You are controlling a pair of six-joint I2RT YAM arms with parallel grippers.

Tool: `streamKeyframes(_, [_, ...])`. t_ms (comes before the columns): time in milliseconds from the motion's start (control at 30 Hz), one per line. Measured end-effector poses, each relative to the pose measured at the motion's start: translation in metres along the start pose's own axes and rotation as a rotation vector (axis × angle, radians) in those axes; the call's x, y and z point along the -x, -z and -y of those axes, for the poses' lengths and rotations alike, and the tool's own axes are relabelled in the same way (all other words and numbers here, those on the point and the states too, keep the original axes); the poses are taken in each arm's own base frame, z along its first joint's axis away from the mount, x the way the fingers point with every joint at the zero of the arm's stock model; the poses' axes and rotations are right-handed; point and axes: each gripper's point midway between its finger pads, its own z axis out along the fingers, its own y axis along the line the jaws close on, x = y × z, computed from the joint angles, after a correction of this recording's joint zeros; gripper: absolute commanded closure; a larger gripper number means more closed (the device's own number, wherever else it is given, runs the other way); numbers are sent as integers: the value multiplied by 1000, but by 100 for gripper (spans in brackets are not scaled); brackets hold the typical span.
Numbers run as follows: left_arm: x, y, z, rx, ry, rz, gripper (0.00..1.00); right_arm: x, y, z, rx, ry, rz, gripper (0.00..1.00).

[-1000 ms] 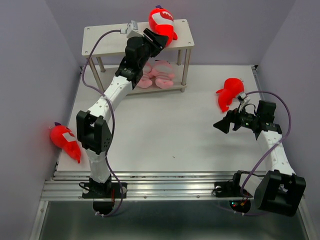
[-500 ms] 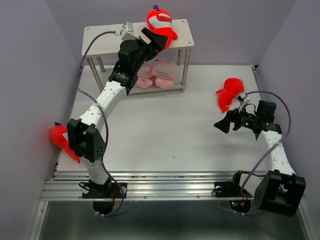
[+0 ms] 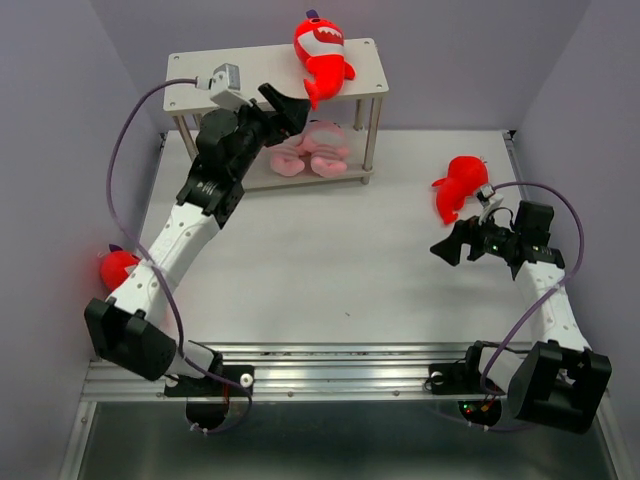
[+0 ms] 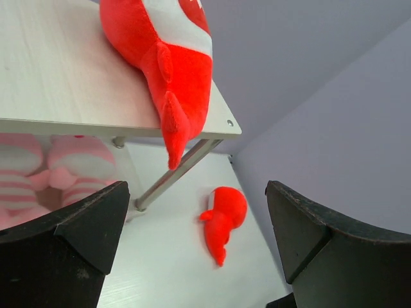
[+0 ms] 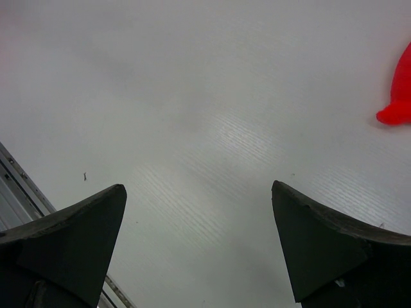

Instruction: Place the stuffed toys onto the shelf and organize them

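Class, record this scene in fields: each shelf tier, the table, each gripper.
Top tier: one red plush shark on the pale two-tier shelf, tail overhanging the edge
Lower tier: two pink striped plush toys, side by side
Table: two red plush sharks, one at right, one at left, partly hidden
Left gripper: open, empty, beside the shelf
Right gripper: open, empty, over the table

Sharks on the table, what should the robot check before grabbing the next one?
1. The left gripper is open and empty: ok.
2. The shelf shark lies free on the top board: ok, tail overhangs.
3. Room left on the top board: ok.
4. The right gripper is open: ok.
5. The right shark lies free on the table: ok.
6. The left shark's pose: cannot tell, the left arm hides it.
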Motion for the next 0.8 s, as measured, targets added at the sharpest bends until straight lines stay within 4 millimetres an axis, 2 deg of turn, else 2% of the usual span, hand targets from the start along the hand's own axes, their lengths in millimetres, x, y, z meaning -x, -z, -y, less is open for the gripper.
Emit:
streamKeyframes(100, [7,32,-6,18,-82,22,1,0,1,3,-10,-4,1,0])
streamKeyframes(200, [11,76,-14,34,-178,49,1,-3,-2,8,-12,-30,-15,0])
streamKeyframes(233, [11,94,-17,33,-220,55,1,-3,-4,11,-17,-47,-26,0])
streamKeyframes(333, [2,128,-24,12,-288,58,1,7,-10,31,-64,-93,-48,0])
streamKeyframes(400, [-17,151,-34,-7,-310,33,1,29,-13,53,-131,-126,-42,0])
streamKeyframes(433, [-34,160,-42,-15,-313,-4,1,40,-14,65,-174,-139,-32,0])
streamKeyframes(567, [-85,181,-68,-30,-282,-104,1,78,-15,110,-349,-180,27,0])
streamKeyframes(633, [-112,192,-83,-25,-239,-164,1,98,-14,143,-475,-222,60,0])
streamKeyframes(700, [-139,201,-97,-9,-193,-229,1,112,-16,170,-573,-251,77,0])
streamKeyframes(733, [-148,205,-102,-4,-176,-251,1,117,-17,182,-611,-263,83,0])
streamKeyframes(767, [-154,209,-105,-1,-158,-265,1,125,-21,203,-672,-274,94,0])
streamKeyframes(800, [-160,214,-107,0,-140,-276,1,125,-23,211,-694,-282,93,0])
